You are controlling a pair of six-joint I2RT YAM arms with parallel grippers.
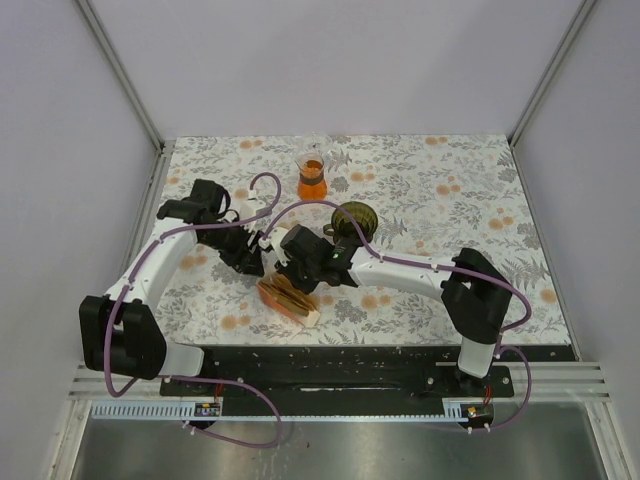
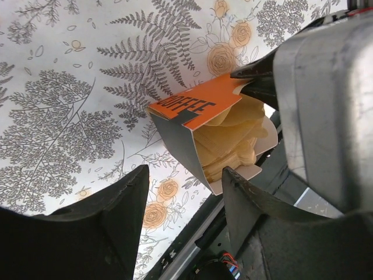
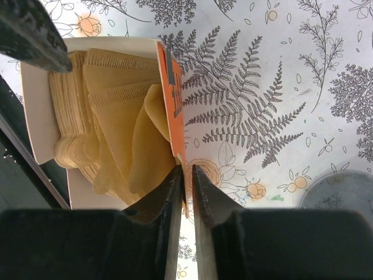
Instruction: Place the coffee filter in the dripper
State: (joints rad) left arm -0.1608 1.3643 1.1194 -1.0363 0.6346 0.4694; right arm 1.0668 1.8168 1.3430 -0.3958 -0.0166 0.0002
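Floral tablecloth (image 1: 450,200), right pincer (image 3: 186,181) clamping filter box (image 3: 173,99), left pincer (image 2: 185,175) spread

Crimped, matt paper filters (image 3: 113,125) are seen in a smooth cardboard box (image 2: 195,106); the right gripper (image 3: 186,172) is moulded matt plastic.
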